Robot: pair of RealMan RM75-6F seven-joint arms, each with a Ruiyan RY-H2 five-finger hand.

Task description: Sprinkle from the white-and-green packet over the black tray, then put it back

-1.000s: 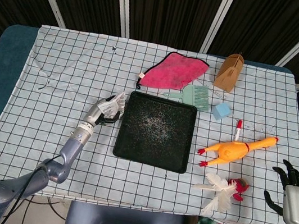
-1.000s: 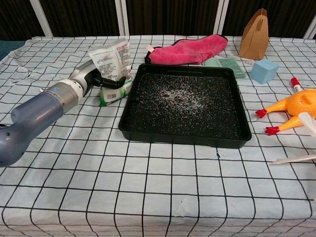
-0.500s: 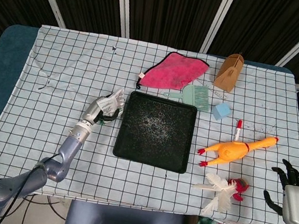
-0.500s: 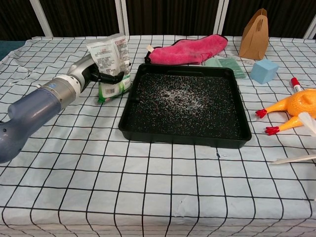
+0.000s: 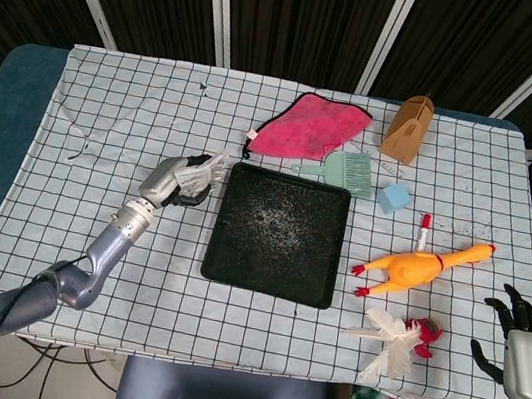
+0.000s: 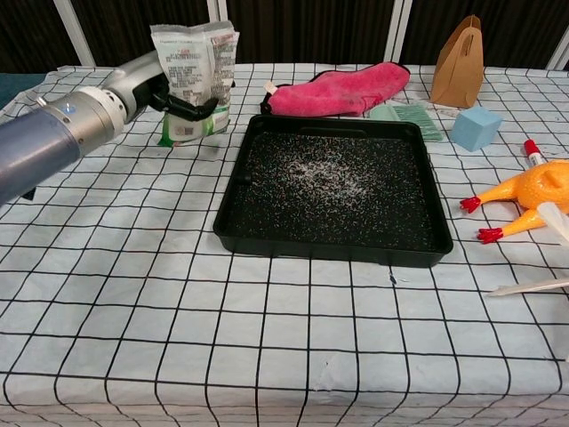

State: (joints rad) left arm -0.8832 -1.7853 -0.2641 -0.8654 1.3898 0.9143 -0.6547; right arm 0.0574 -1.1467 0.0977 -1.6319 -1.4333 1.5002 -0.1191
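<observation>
Evidently the left hand (image 6: 147, 84), gripping the crinkled white-and-green plastic packet (image 6: 194, 78), has carried it up beside the shallow black tray (image 6: 267, 233) dusted with pale grains. Sprinkling remains to be done.

Pink cloth (image 5: 310, 126), teal brush (image 5: 349, 171), blue cube (image 5: 394, 198), rubber chicken (image 5: 419, 266)

A silver left hand (image 6: 142, 82) with black fingers joins a blue-grey arm; the right hand (image 5: 524, 347) has black fingers on a grey body.
</observation>
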